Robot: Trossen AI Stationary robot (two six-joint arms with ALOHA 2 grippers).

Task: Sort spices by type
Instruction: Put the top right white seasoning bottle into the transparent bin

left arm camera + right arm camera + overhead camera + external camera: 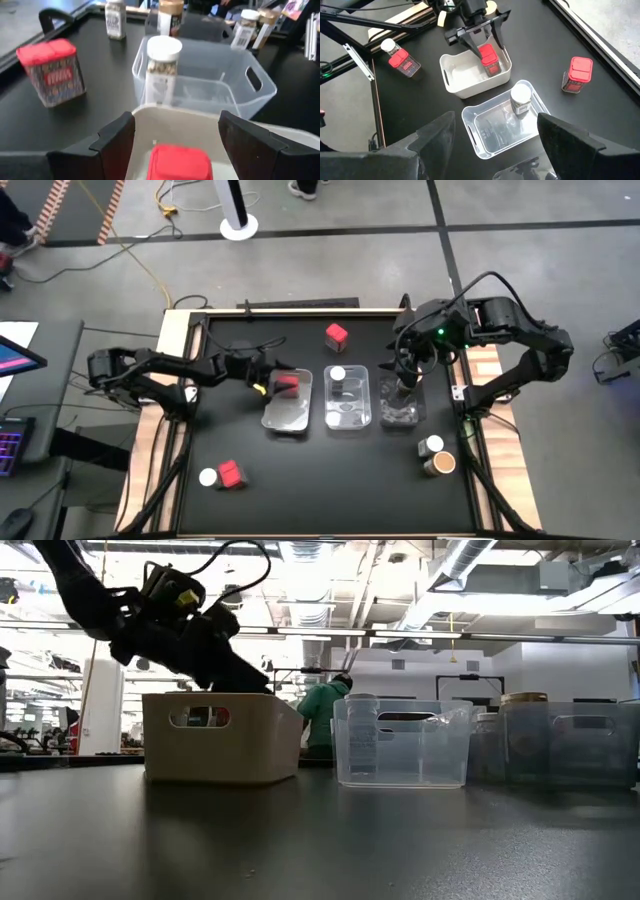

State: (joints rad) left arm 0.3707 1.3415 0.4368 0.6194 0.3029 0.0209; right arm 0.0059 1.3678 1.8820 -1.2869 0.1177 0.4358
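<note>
Overhead: left gripper [284,383] spread open over white tray [270,418], red box [288,384] between its fingers; right gripper [407,383] open above the right-hand tray. Left wrist: white-lidded jar [162,70] upright in clear tray [260,95].

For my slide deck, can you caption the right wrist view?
Left gripper open over a red box in the white bin; white-lidded jar stands in the clear tray.

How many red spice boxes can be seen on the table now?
3. One red spice box is in the white tray, one near the far table edge, one near the front-left corner. None seems hidden.
</note>
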